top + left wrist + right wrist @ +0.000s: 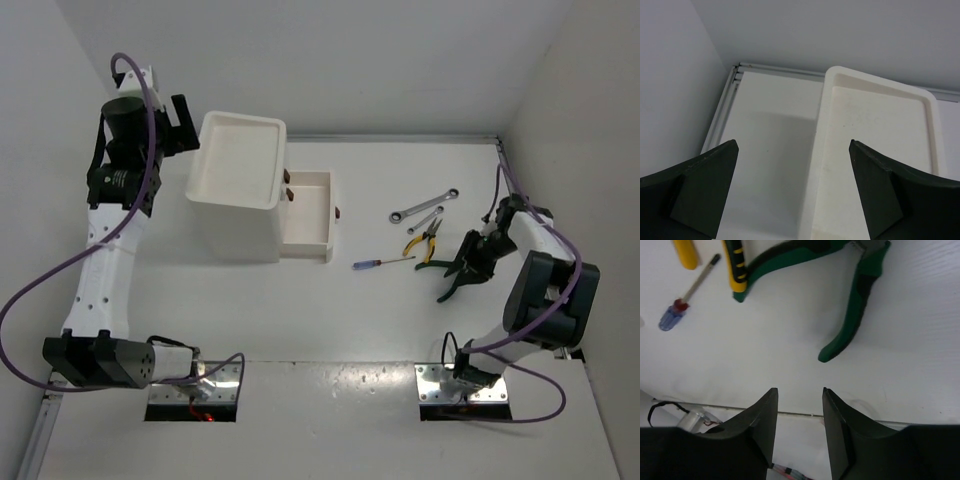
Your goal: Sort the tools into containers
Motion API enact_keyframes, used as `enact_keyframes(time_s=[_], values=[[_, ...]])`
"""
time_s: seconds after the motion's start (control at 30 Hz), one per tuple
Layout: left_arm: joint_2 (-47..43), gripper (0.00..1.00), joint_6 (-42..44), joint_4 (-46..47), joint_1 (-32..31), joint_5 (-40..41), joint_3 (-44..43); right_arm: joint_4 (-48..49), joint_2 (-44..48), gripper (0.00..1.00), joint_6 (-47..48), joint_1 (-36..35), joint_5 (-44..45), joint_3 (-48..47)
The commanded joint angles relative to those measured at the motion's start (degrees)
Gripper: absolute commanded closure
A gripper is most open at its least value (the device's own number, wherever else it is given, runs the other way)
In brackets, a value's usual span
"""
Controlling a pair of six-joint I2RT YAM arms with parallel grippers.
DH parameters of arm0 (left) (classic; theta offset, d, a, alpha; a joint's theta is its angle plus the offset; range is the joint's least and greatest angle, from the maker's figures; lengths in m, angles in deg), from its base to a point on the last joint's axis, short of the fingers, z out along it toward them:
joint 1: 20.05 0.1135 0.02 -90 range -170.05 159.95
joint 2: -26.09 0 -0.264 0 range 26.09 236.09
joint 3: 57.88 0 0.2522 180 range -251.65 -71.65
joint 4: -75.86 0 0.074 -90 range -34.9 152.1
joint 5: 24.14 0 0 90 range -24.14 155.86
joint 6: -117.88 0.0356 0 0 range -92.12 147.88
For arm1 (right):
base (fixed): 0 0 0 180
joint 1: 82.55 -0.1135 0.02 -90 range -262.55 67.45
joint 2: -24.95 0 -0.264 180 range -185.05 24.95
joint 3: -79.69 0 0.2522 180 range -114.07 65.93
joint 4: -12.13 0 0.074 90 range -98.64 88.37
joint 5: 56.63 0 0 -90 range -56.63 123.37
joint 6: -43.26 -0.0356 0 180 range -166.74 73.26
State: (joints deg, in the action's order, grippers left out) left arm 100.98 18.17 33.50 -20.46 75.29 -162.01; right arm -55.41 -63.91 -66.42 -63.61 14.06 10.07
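The green-handled pliers (855, 295) lie flat on the table (380, 320) with their handles splayed, well to the right of the cabinet (240, 225). My right gripper (799, 412) hovers close by them, its fingers a narrow gap apart and holding nothing; I judge it is lining up on one handle. The yellow-handled pliers (735, 265) touch or cross the green pair, so room there is tight. The screwdriver (383, 263) lies nearer the cabinet, whose drawer (308, 210) is pulled out towards the tools. My left gripper (792, 145), wide open and empty, hangs over the cabinet's left rim, near the wall (670, 100).
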Motion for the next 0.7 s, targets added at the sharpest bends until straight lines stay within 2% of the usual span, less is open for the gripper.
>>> enact_keyframes(time_s=[0.0, 0.1, 0.67], values=[[-2.3, 0.00, -0.8, 4.2, -0.6, 3.3, 2.7, -2.6, -1.3, 0.60, -1.8, -0.7, 5.7, -1.9], [-2.9, 0.00, -0.8, 5.5, -0.6, 3.8, 4.2, -2.6, -1.9, 0.63, -4.7, -1.3, 11.2, -1.2], [-2.4, 0.00, -0.3, 8.2, -0.6, 4.9, 6.4, -1.5, -12.8, 0.64, -5.4, -1.8, 13.9, -3.6]])
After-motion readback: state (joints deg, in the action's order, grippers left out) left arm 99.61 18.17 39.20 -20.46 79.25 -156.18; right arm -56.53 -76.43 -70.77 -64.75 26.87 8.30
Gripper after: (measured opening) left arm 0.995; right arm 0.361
